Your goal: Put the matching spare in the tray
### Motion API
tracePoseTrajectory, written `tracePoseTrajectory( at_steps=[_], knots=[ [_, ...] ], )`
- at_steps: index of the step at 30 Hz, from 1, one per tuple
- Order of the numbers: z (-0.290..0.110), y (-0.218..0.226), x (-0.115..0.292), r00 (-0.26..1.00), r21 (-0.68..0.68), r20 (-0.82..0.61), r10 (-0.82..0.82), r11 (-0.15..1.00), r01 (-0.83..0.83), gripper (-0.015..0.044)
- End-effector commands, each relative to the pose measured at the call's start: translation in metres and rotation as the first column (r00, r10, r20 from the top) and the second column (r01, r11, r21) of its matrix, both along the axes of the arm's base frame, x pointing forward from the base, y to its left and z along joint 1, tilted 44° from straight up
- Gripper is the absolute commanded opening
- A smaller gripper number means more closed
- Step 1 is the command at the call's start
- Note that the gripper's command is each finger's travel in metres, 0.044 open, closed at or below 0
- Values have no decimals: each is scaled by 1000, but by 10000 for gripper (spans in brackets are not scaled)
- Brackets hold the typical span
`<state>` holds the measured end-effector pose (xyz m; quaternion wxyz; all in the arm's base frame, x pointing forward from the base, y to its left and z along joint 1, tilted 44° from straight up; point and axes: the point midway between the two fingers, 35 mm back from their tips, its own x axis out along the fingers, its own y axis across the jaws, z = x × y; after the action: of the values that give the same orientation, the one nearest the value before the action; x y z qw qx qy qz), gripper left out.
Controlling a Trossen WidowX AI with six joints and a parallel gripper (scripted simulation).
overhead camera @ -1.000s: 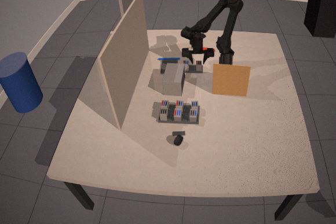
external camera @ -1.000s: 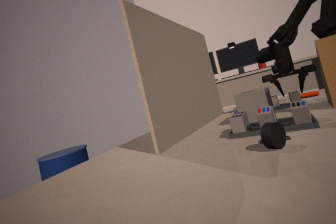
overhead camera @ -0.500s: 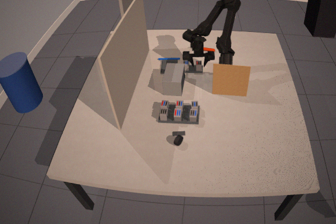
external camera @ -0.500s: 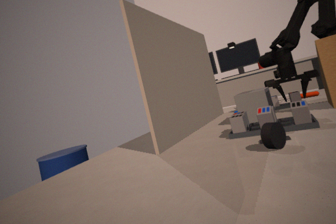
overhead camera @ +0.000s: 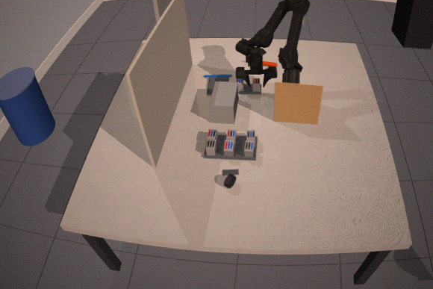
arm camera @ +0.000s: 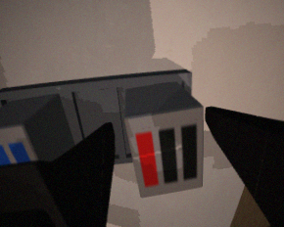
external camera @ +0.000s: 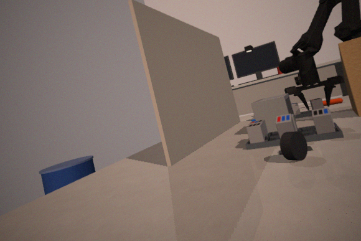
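Note:
My gripper is open, pointing down over a small dark holder behind the big grey box. Its fingers stand on either side of a grey module marked with one red and two black stripes, without gripping it. A second module with blue stripes sits to its left in the same holder. A dark rack nearer the front holds several grey spares with coloured stripe codes, one reading red-blue-blue.
A tall beige divider stands left of the box. A brown board stands to the right. An orange rod, a blue strip, a black cylinder and a floor-standing blue barrel are nearby.

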<state>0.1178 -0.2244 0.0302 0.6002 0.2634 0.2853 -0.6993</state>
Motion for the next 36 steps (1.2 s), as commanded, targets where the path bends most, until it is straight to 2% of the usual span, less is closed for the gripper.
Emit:
tracePoseTrajectory(
  at_steps=[1,3,8,16,20,21,29,36],
  knots=[
    [-1,1,0,1000,5,0,5,1000,-5,300],
    [-1,1,0,1000,5,0,5,1000,-5,300],
    [0,0,0,1000,0,0,0,1000,0,169],
    [0,0,0,1000,0,0,0,1000,0,115],
    [0,0,0,1000,0,0,0,1000,0,10],
    [0,0,0,1000,0,0,0,1000,0,0],
    [0,1,0,1000,1,0,0,1000,0,0],
    [18,20,9,1000,12,4,0,1000,0,0]
  ],
)
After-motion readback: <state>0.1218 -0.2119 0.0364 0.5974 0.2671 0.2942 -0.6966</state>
